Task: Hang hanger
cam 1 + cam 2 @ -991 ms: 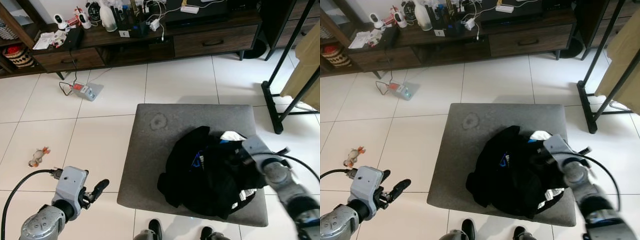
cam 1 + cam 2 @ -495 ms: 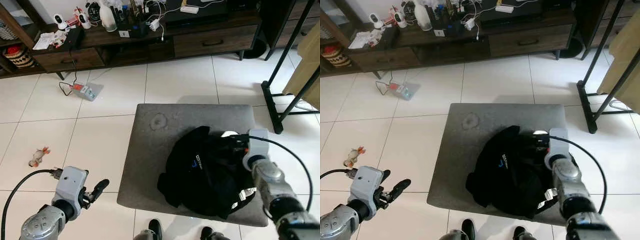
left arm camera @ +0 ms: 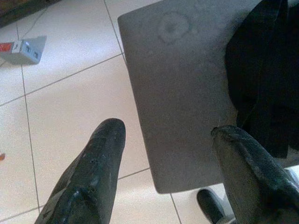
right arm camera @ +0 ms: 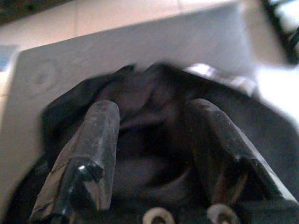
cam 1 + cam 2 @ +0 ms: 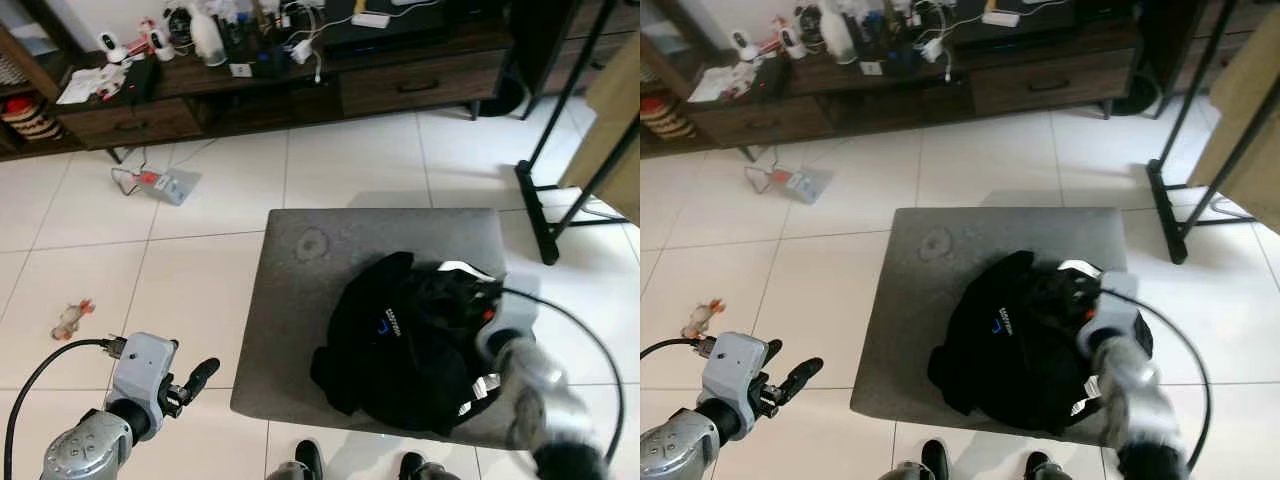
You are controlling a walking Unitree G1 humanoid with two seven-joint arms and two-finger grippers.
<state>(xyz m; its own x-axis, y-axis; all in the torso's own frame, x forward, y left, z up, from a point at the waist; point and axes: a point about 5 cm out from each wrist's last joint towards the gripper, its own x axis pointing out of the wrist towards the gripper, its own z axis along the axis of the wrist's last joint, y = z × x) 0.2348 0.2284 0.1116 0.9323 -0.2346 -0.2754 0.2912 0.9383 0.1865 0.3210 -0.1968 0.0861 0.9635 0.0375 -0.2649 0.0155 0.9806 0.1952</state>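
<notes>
A crumpled black garment (image 5: 400, 340) lies on the right half of a grey ottoman (image 5: 310, 270). A small white piece (image 5: 455, 268) shows at its far edge; I cannot make out a hanger. My right gripper (image 4: 153, 112) hovers open just above the garment's folds, its fingers (image 4: 96, 140) pointing across the cloth with nothing between them. In the head view that right gripper (image 5: 492, 305) is blurred at the garment's right side. My left gripper (image 3: 168, 133) hangs open and idle over the floor tiles, left of the ottoman and low (image 5: 200, 375).
A black clothes rack (image 5: 545, 210) stands on the floor to the right of the ottoman. A dark cabinet (image 5: 420, 80) with clutter runs along the far wall. A power strip (image 5: 160, 185) and a small toy (image 5: 68, 320) lie on the tiles at left.
My right arm swung round to point at the garment's collar side, then drew back a little toward me; it is blurred now. The left arm has stayed put. The camera shifted slightly.
</notes>
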